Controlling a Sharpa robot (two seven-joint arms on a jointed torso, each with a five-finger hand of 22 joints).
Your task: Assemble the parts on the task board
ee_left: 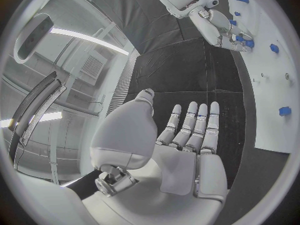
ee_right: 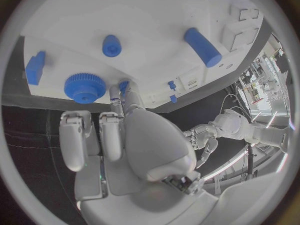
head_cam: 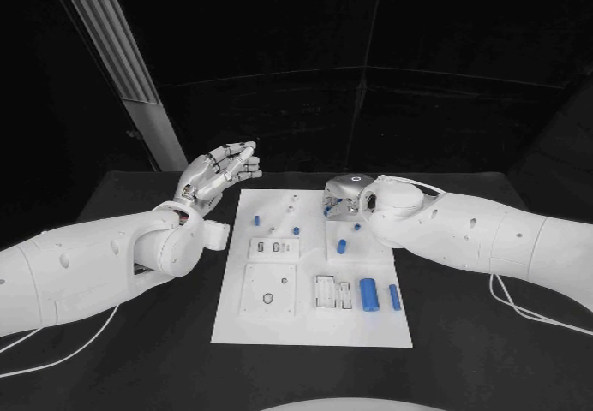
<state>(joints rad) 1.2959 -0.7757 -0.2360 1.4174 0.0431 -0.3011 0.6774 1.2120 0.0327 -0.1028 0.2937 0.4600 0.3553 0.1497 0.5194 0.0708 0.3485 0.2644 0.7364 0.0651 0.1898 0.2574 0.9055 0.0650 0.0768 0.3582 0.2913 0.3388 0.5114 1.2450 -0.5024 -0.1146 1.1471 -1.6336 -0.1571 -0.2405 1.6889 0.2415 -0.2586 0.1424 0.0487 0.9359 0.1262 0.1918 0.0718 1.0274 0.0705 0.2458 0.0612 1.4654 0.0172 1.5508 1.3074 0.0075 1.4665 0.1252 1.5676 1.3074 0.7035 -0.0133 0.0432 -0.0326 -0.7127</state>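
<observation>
Left hand [head_cam: 223,171] is up off the table at the board's [head_cam: 248,330] far-left corner, fingers straight and together, holding nothing. It's parked, not in play.

Right hand [head_cam: 350,199] is down over the far right part of the board. In the right wrist view its fingers [ee_right: 122,92] reach to a small blue part [ee_right: 124,86] just beside the gear [ee_right: 84,87]; looks like a fingertip pinch or touch, but the palm hides the contact, so I can't tell if it actually has hold of it.

Parts spread over the board: big cylinder [head_cam: 369,295] and a thinner one [head_cam: 396,297] near right, short peg [head_cam: 341,247] mid right, small pegs [head_cam: 257,220] far left. Peg [ee_right: 111,45] and block [ee_right: 35,67] sit near the gear.

Risks from here:
- Grip on a small part at the fingertips is marginal; any twist on lift and it drops or rolls off the board.
- Gear is just beside the fingers; a sideways move could knock it.
- The head view is blocked by the right wrist, so misalignment on insertion would go unseen.
- Forcing a tilted part could jam it or shift the board.
</observation>
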